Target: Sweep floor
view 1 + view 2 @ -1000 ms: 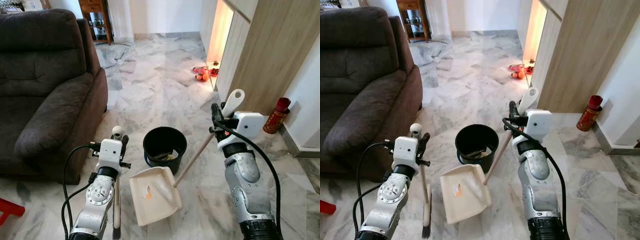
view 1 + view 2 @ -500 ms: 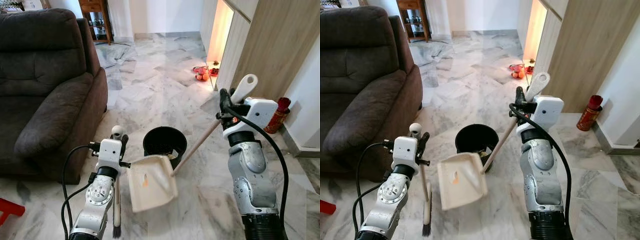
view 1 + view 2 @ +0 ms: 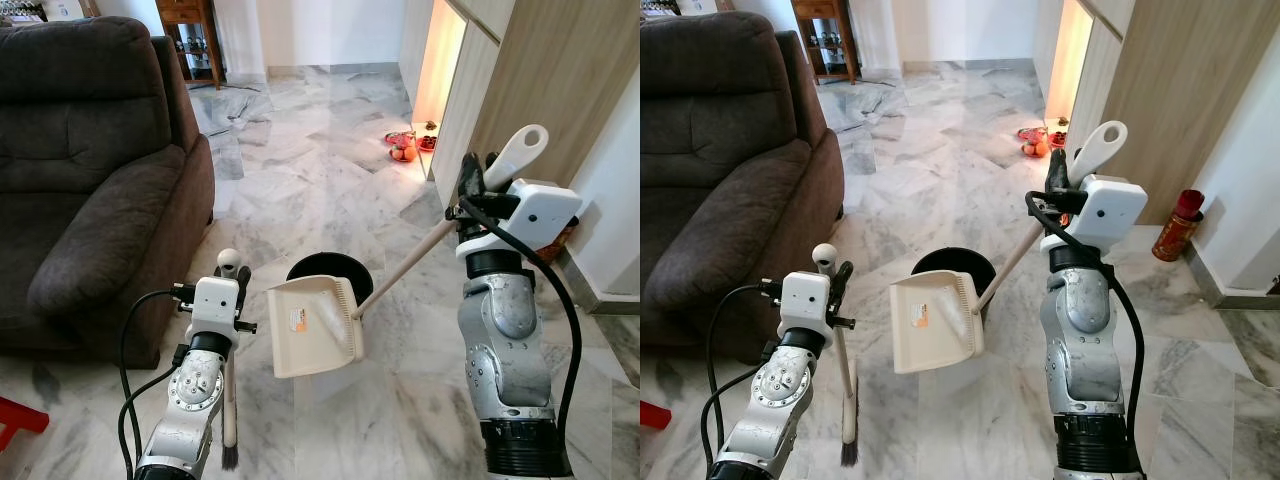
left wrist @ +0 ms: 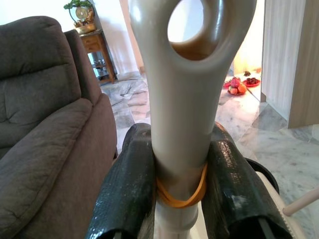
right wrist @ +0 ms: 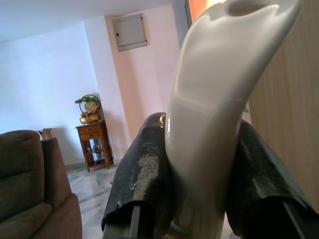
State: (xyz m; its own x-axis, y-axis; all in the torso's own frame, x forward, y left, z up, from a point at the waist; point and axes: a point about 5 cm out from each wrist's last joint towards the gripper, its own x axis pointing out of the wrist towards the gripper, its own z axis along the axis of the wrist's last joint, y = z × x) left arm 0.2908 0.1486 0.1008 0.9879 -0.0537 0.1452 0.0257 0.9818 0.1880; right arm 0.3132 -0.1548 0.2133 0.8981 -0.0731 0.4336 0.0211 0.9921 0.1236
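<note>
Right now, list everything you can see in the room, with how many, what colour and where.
dustpan: one, cream, tilted over the bucket
bucket: one, black, on the floor mid-room
brush: one, pale handle, dark bristles at the floor
sofa: one, dark brown, left
side table: one, wooden, far left
fruit plates: red and orange, by the lit alcove
cabinet: wooden, right
canister: one, red, right wall
left pincer: shut on brush
right pincer: shut on dustpan handle

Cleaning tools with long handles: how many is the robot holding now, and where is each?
2. The brush hangs upright in the left gripper, bristles near the floor. The dustpan is lifted by the right gripper, tilted before the black bucket.
</note>
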